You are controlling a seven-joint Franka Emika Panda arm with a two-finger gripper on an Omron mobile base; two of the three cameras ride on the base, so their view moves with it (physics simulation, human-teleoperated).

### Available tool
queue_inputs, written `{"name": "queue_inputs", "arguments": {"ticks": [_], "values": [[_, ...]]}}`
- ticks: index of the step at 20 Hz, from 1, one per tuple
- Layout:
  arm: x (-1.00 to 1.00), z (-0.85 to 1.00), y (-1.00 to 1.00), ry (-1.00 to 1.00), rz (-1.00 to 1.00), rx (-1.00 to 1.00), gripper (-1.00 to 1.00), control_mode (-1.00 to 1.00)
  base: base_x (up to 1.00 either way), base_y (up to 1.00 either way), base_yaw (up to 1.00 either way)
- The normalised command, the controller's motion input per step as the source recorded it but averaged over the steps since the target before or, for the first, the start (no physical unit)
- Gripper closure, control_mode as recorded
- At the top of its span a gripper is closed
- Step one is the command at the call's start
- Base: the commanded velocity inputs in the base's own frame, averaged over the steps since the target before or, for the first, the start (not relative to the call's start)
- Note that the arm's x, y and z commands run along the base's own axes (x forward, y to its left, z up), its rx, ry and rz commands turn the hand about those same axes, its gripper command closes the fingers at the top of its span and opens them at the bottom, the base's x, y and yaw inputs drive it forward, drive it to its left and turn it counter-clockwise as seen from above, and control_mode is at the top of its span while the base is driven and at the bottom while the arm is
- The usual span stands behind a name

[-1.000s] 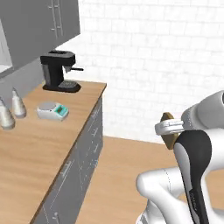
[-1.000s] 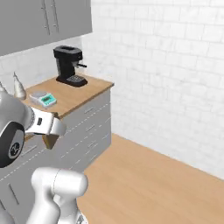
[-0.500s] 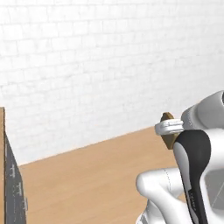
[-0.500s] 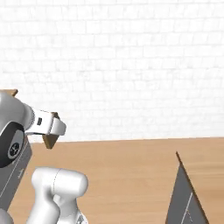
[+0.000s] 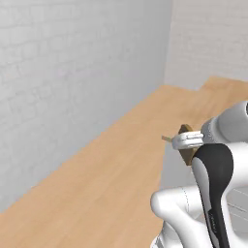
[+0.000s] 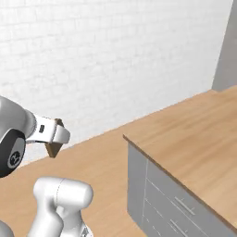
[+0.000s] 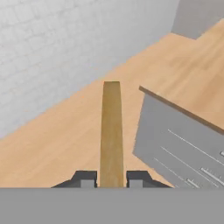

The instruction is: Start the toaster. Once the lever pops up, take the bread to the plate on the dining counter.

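My gripper [image 7: 111, 177] is shut on the bread [image 7: 111, 131], a thin tan slice seen edge-on that stands up between the two dark fingertips [image 7: 85, 177]. In the left base view the gripper [image 5: 187, 148] holds the bread [image 5: 184, 131] in front of the arm, at about the height of the counter top. From the right base view the bread [image 6: 53, 149] hangs under the white hand. The dining counter [image 6: 194, 134], light wood on top with grey sides, lies ahead and to the right, and its near corner [image 7: 146, 92] is beside the bread. The toaster and the plate are out of view.
A white brick wall [image 6: 102, 60] runs along the left and back. Open wooden floor [image 5: 97, 184] lies between the wall and the counter. The counter's grey side [image 7: 175, 140] has drawer fronts with slim handles. A grey panel [image 6: 227, 51] stands at the far end.
The whole picture has swung round as the base turned: the kitchen counter with the coffee machine left the views and the dining counter came in. The gripper holds the bread as before.
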Motion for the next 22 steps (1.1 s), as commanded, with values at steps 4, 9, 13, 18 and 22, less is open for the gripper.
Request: {"name": "queue_inputs", "arguments": {"ticks": [4, 9, 13, 18, 22], "values": [[0.00, 0.00, 0.00, 0.00, 0.00, 0.00, 1.00, 1.00, 0.45, 0.51, -0.70], [0.00, 0.00, 0.00, 0.00, 0.00, 0.00, 1.00, 1.00, 0.43, 0.84, -0.51], [0.00, 0.00, 0.00, 0.00, 0.00, 0.00, 1.00, 1.00, 0.17, 1.00, -0.38], [0.00, 0.00, 0.00, 0.00, 0.00, 0.00, 1.00, 1.00, 0.23, 1.00, -0.42], [0.00, 0.00, 0.00, 0.00, 0.00, 0.00, 1.00, 1.00, 0.38, 1.00, -0.42]]}}
